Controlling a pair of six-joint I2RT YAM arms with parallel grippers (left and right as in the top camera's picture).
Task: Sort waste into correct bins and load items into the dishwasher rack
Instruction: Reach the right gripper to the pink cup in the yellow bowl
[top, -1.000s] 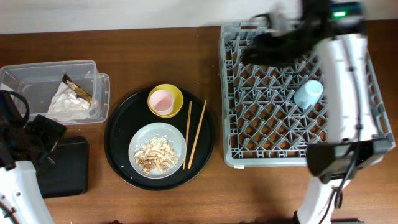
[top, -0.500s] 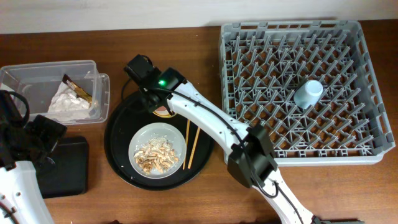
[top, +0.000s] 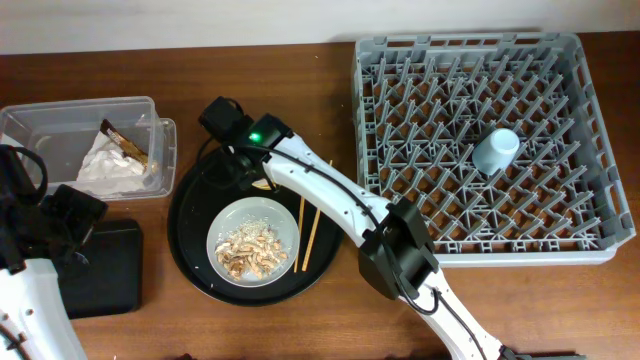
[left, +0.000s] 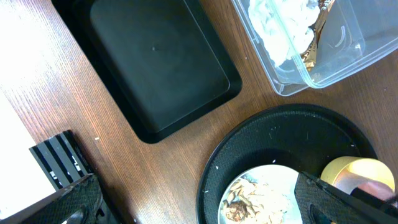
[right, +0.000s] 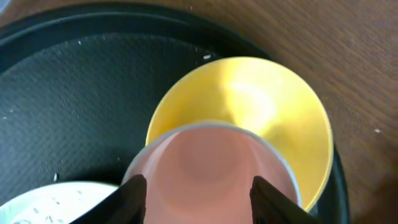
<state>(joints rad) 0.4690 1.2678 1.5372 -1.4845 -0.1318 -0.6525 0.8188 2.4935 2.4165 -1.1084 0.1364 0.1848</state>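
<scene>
Right wrist view: the pink cup (right: 214, 162), nested in the yellow bowl (right: 267, 106) on the round tray (right: 62, 93), is straddled by the open right hand (right: 202, 196), fingers (right: 132, 199) at its 9 and 3 o'clock.

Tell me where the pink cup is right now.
The pink cup sits inside the yellow bowl at the far edge of the round black tray, seen in the right wrist view directly under the right claw.
</scene>
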